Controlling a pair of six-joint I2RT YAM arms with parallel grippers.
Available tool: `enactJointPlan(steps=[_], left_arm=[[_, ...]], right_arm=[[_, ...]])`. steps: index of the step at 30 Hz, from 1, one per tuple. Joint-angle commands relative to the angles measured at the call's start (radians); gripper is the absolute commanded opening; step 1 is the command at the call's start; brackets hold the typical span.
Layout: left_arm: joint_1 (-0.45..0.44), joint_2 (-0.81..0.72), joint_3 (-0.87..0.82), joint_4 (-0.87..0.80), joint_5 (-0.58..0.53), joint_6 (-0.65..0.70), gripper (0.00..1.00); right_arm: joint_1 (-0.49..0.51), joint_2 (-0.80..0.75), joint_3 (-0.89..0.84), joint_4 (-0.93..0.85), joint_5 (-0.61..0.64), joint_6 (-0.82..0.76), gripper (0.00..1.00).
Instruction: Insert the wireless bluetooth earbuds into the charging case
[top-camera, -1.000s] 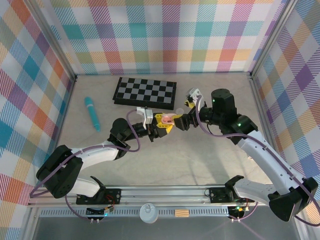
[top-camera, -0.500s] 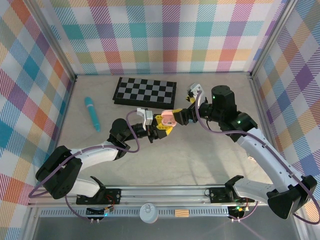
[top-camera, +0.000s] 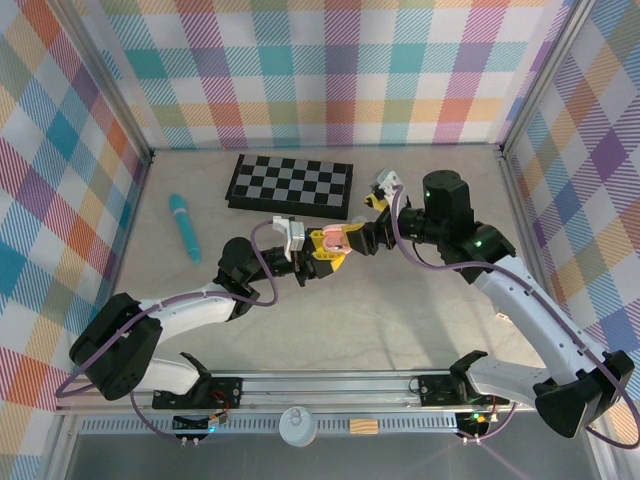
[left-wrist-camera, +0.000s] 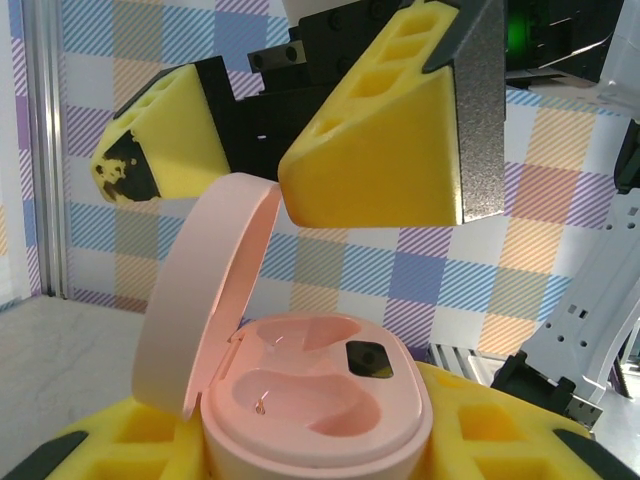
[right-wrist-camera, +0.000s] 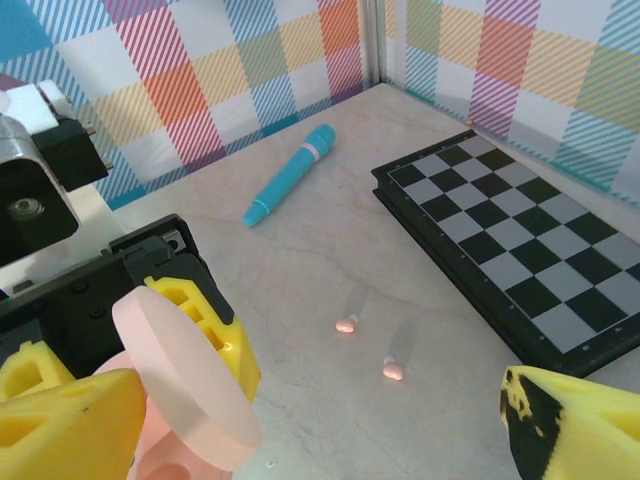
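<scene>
Your left gripper (top-camera: 328, 250) is clamped on the pink charging case (left-wrist-camera: 320, 400). Its yellow fingers (left-wrist-camera: 470, 420) press against either side of the base and hold it base-down over the middle of the table (top-camera: 400, 320).

The case stands open. The lid (left-wrist-camera: 200, 300) is hinged up on one side, close to upright, and the two moulded wells in the base face upward.

Your right gripper (top-camera: 366, 238) meets the case from the opposite side with its jaws spread wide. In the left wrist view its two yellow fingers (left-wrist-camera: 380, 160) hang just above the lid's rim, and you cannot tell whether they touch it. From the right wrist camera the lid sits just beside one of that gripper's fingers and well apart from the other.

Two pale pink earbuds (right-wrist-camera: 346, 325) lie on the table near each other, between the held case and the black-and-grey chessboard (right-wrist-camera: 520, 240).

A teal stick (right-wrist-camera: 290, 175) lies flat on the table beyond the earbuds, toward the plaid wall on the left side.
</scene>
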Motion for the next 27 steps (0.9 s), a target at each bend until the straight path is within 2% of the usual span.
enactJointPlan(steps=[1, 5, 11, 15, 20, 27], left_arm=[[0.0, -0.017, 0.021, 0.052, 0.053, -0.02, 0.32], [0.0, -0.007, 0.032, 0.057, 0.085, -0.039, 0.32], [0.0, -0.008, 0.027, 0.077, 0.1, -0.042, 0.32], [0.001, -0.014, 0.022, 0.063, 0.089, -0.028, 0.32], [0.015, -0.02, 0.002, 0.069, 0.048, -0.029, 0.32], [0.021, -0.018, 0.004, 0.086, 0.049, -0.048, 0.32]], right_arm=[[-0.008, 0.023, 0.021, 0.0, -0.008, -0.021, 0.78], [-0.008, 0.043, 0.023, 0.017, -0.04, -0.025, 0.63], [-0.008, 0.068, 0.041, -0.004, -0.032, -0.003, 0.58], [-0.008, 0.066, 0.053, -0.008, -0.047, 0.01, 0.64], [-0.008, 0.016, 0.031, 0.012, -0.09, -0.002, 0.77], [-0.008, 0.006, 0.022, 0.009, -0.119, -0.005, 0.82]])
